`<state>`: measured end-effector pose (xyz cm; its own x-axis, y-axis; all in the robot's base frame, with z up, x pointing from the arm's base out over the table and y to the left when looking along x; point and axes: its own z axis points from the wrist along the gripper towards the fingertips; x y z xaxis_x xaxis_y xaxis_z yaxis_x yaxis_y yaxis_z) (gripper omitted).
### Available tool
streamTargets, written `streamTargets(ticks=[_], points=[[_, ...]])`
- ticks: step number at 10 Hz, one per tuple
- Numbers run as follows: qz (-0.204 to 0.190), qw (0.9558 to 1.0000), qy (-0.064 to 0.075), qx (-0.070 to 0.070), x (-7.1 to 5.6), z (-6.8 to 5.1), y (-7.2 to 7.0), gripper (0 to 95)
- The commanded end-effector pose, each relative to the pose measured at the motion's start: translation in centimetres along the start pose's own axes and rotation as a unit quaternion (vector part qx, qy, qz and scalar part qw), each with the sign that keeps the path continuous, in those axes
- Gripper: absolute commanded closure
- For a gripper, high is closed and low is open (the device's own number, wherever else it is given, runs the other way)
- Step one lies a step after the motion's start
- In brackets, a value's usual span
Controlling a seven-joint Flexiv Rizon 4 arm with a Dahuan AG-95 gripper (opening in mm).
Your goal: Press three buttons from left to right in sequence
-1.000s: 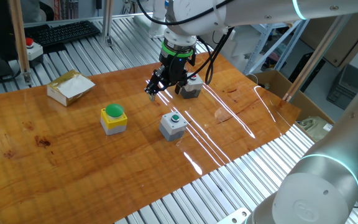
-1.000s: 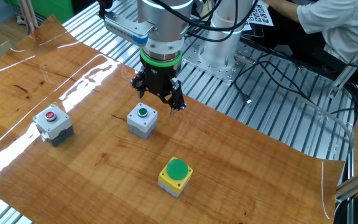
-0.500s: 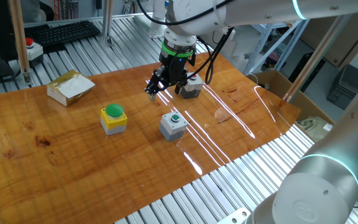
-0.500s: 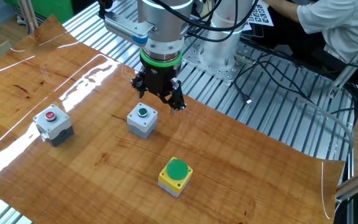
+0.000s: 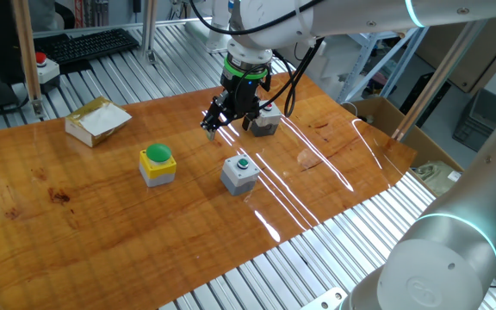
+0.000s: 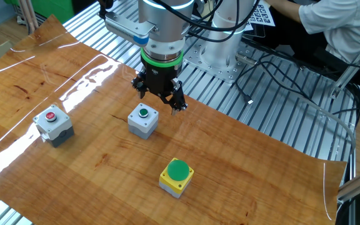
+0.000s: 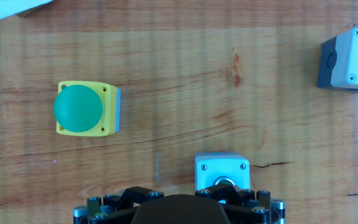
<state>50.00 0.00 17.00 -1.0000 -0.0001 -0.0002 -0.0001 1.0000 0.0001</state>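
Note:
Three button boxes stand on the wooden table. The yellow box with the large green dome cap [image 5: 158,164] also shows in the other fixed view [image 6: 177,177] and the hand view [image 7: 86,109]. The grey box with the small green button [image 5: 241,172] [image 6: 143,120] sits at the bottom edge of the hand view [image 7: 222,176]. The grey box with the red button [image 5: 266,123] [image 6: 53,124] [image 7: 349,59] is partly behind my gripper in one fixed view. My gripper [image 5: 229,116] [image 6: 160,95] hovers above the table just beyond the grey green-button box. One fixed view shows its fingertips clearly.
A flat tan-and-white carton [image 5: 97,120] lies at the table's far left. A pale box with a red mushroom knob [image 5: 43,69] and a keyboard [image 5: 84,45] sit on the metal rails behind. Cables [image 6: 280,69] and a second arm [image 5: 455,250] are nearby.

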Motion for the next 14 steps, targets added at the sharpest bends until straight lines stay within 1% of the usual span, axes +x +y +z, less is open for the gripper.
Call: streamTargets(ticks=[1, 14], points=[[0.012, 0.9998, 0.005, -0.015, 0.0, 0.0, 0.0, 95.0], [0.008, 0.9999, 0.005, -0.014, 0.0, 0.01, 0.18, 95.0]])
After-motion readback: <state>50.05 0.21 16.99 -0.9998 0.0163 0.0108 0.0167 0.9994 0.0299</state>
